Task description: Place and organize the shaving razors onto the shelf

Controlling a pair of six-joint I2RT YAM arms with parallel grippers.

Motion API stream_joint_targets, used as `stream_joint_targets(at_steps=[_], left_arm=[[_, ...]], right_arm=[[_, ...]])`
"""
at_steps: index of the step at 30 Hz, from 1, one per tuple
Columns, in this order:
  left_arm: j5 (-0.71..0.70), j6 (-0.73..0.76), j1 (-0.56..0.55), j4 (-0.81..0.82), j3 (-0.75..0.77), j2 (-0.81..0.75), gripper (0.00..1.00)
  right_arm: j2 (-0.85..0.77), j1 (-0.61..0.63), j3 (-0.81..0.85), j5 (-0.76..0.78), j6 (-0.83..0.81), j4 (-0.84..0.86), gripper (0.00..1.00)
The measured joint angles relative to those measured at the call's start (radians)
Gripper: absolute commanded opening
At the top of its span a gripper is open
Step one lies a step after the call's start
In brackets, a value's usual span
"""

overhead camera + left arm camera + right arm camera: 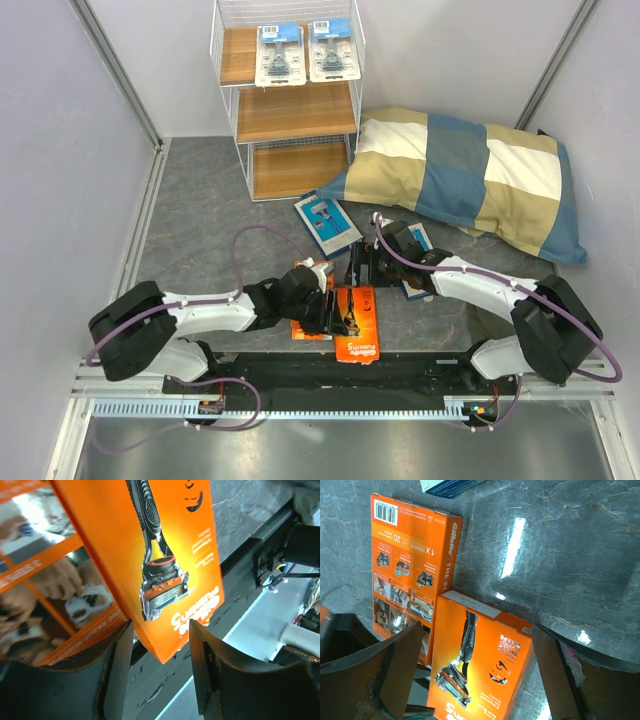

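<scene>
Two orange razor packs lie side by side near the table's front edge: one face up (360, 335) (165, 555) (480, 670), one back side up (300, 330) (45, 585) (405, 575). My left gripper (335, 312) (161, 645) is open, with the face-up pack's lower corner between its fingers and a gap on both sides. My right gripper (362, 268) (477, 635) hangs wide open above the same two packs. One blue box (328, 222) lies farther back, another (420, 240) partly under the right arm. Two clear blister packs (279, 55) (333, 50) sit on the top tier of the shelf (300, 112).
A blue-and-beige checked pillow (470, 170) lies at the back right, next to the shelf. The arms' black base rail (330, 375) runs along the near edge, just in front of the orange packs. Grey walls close in both sides.
</scene>
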Motion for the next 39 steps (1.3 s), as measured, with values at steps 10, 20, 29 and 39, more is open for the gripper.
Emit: stream_joint_targets(at_steps=[10, 20, 29, 39], left_arm=[[-0.033, -0.073, -0.031, 0.018, 0.054, 0.140, 0.27], [-0.050, -0.101, -0.042, 0.039, 0.109, 0.201, 0.02], [-0.184, -0.072, -0.050, -0.098, 0.099, 0.020, 0.02], [-0.228, -0.024, 0.032, -0.204, 0.061, -0.222, 0.02]], right_arm=[[-0.029, -0.024, 0.000, 0.000, -0.017, -0.020, 0.98], [-0.035, -0.035, -0.010, 0.000, -0.024, -0.027, 0.98], [-0.072, -0.048, -0.010, -0.001, -0.029, -0.034, 0.98], [-0.113, -0.067, -0.010, -0.021, -0.030, -0.031, 0.98]])
